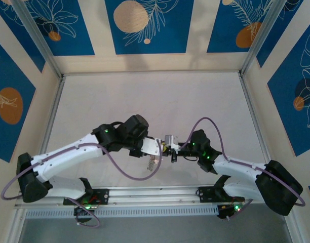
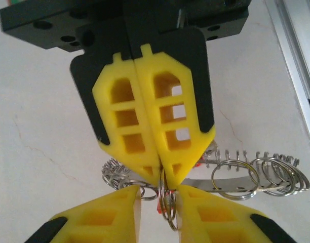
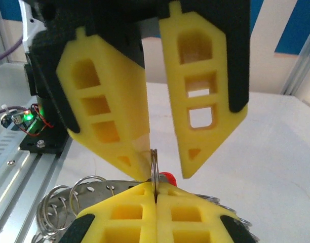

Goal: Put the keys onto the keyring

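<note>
My right gripper (image 2: 162, 178) is shut on a thin silvery keyring (image 2: 169, 209), which stands edge-on between its yellow fingertips. A small red key head (image 2: 159, 205) shows just behind the ring. In the right wrist view the same keyring (image 3: 155, 164) rises from the right gripper (image 3: 155, 188), with the red key head (image 3: 169, 177) beside it. My left gripper (image 3: 165, 172) is open astride the ring. From above, the two grippers meet tip to tip, left (image 1: 157, 148) and right (image 1: 171, 152).
A flat perforated metal strip (image 2: 223, 183) hangs over the white table under the grippers, carrying several spare split rings (image 2: 276, 174) and a wire coil (image 2: 114, 172). The aluminium rail (image 2: 297, 66) runs along the near edge. Purple cables (image 1: 129, 174) loop beside the arms.
</note>
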